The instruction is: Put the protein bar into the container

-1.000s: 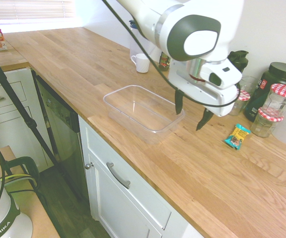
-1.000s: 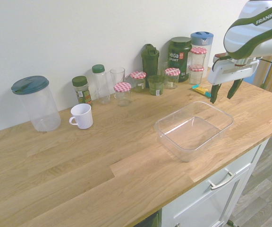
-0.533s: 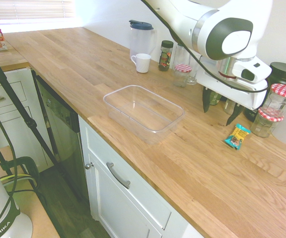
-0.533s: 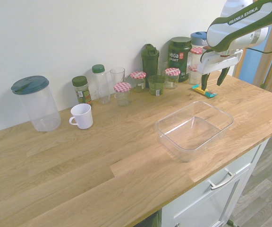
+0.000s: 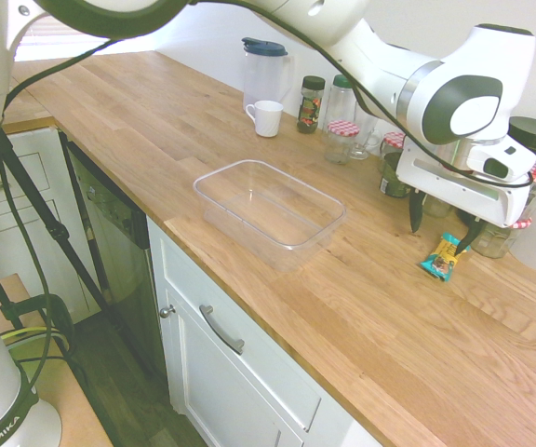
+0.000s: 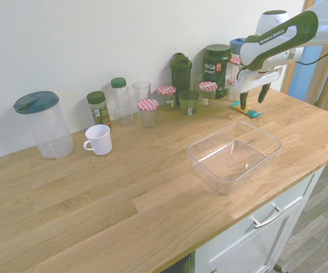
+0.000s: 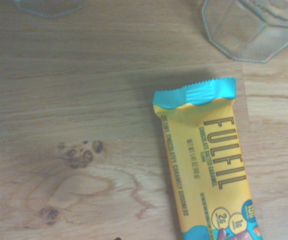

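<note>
A long wooden counter (image 5: pixel 156 140) runs along a white wall. The bar (image 5: pixel 444 257) lies flat on the wood near the jars (image 5: pixel 529 191), and nothing is holding it. The gripper (image 5: pixel 441 226) hangs just above it, pointing down, with its two fingers spread wide and nothing between them. The clear tub (image 5: pixel 268 209) sits apart from the bar, near the counter's front edge. A white cup (image 6: pixel 98 139) and a big jug (image 6: pixel 43 124) stand farther along.

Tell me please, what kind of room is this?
Most likely a kitchen: a long wooden countertop over white cabinet drawers, a white ceramic mug, and glass jars with red-checked lids along the wall.
</note>
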Robot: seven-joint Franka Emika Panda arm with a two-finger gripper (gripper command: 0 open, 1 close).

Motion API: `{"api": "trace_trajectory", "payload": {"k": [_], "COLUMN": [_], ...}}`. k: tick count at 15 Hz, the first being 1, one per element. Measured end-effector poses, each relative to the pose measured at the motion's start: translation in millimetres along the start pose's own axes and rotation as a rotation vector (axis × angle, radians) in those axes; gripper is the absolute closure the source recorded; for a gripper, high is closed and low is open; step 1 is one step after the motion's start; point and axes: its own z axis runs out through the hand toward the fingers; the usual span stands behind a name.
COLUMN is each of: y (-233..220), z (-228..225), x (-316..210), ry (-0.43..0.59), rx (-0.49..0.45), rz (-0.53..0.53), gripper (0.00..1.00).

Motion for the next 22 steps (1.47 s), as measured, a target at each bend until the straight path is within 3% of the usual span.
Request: {"api": "trace_trajectory", "payload": {"k": [15, 16, 22], "y": [2, 3, 5], "z": [40, 41, 41], "x": [3, 4, 5], "ry": [-0.035, -0.036, -0.042], "rx": [-0.009, -0.008, 0.001], "rz": [-0.014, -0.015, -0.025], "gripper": [0.00, 1.00, 1.00]}}
